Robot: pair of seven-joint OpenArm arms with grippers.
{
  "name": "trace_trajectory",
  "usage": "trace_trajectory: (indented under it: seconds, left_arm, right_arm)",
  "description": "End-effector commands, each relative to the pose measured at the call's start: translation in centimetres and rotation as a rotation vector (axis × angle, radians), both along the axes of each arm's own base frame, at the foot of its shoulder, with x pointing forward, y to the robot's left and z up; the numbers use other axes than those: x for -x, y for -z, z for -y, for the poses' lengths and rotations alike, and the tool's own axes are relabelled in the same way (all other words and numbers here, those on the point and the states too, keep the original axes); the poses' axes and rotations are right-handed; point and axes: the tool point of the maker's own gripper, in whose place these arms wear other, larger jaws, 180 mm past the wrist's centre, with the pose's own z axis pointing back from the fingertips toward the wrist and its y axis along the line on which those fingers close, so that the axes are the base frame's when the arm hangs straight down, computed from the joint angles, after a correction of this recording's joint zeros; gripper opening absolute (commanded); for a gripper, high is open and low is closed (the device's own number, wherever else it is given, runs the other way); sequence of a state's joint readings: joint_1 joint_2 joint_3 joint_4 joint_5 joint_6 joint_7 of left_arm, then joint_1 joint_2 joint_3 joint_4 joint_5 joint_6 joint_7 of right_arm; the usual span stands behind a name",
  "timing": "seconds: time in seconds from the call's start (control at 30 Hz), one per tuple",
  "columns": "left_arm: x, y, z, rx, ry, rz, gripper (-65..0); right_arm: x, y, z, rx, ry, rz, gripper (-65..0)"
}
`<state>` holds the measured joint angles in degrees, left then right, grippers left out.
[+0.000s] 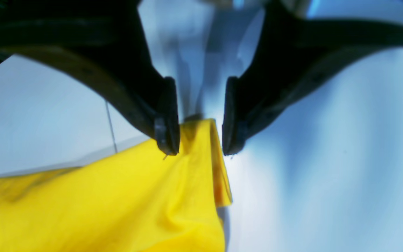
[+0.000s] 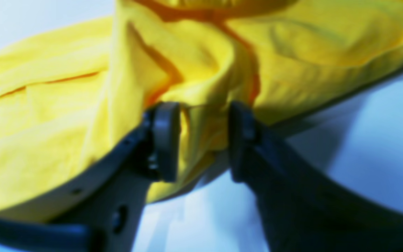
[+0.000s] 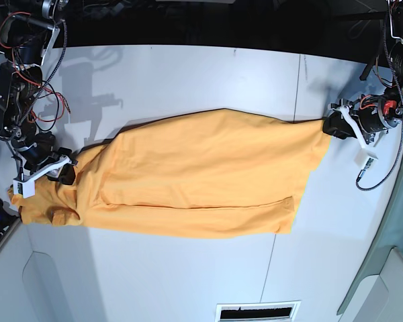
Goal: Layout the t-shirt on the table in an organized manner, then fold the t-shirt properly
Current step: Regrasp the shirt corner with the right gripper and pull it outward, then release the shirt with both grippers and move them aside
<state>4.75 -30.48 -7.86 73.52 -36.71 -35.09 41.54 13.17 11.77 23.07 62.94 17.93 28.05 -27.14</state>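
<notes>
**Sam:** Claws first! What are they doing?

**Mia:** Left claw (image 1: pixel 200 136) has its jaws apart, with a shirt (image 3: pixel 201 174) corner between them. It is not pinched. Right claw (image 2: pixel 203 140) has cloth bunched between its jaws, but I cannot tell if it is gripping.

**Sam:** How will the shirt feel?

**Mia:** Soft, light and floppy, I think. It would sag and wrinkle. Best to grab corners or edges.

**Sam:** Which way does it lie?

**Mia:** Long way from claw to claw, across the white counter (image 3: pixel 188 74). One end is crumpled by the right claw.
</notes>
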Motion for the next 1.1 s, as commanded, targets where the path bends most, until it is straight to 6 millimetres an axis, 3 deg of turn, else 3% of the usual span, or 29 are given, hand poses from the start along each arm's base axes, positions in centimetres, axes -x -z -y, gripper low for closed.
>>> trace_trajectory:
  seconds: [0.0,0.07,0.13,0.17,0.4,0.6,0.83,1.07]
  left_arm:
    - [-1.2,-1.4,-0.5,-0.001,0.004,0.051,-40.5]
    - [-1.2,-1.4,-0.5,-0.001,0.004,0.051,-40.5]
    - [-1.2,-1.4,-0.5,-0.002,0.004,0.051,-40.5]
    - [-1.2,-1.4,-0.5,-0.002,0.004,0.051,-40.5]
    - [-1.3,-1.5,-0.5,-0.003,0.005,0.054,-40.5]
    - [-1.3,-1.6,-0.5,-0.003,0.007,0.057,-40.5]
    - [-1.3,-1.8,-0.2,0.003,0.033,0.063,-40.5]
    - [-1.0,-1.7,0.2,0.007,0.063,0.055,-40.5]
  right_arm:
    - [-1.4,-1.2,0.3,0.012,-0.004,0.044,-47.7]
    - [-1.6,-0.7,-0.1,0.013,-0.019,0.026,-53.4]
    - [-1.7,-0.9,-0.3,0.010,-0.024,0.034,-63.8]
    - [-1.9,-1.2,-0.3,0.013,-0.024,0.042,-65.0]
    - [-1.8,-3.9,-0.6,0.032,-0.090,0.045,-65.0]
    - [-0.9,-8.3,0.8,0.011,-0.075,0.110,-65.0]
    - [5.6,-9.7,4.8,0.047,-0.011,0.108,-65.0]
    - [12.9,-8.3,8.0,0.081,0.072,0.004,-65.0]
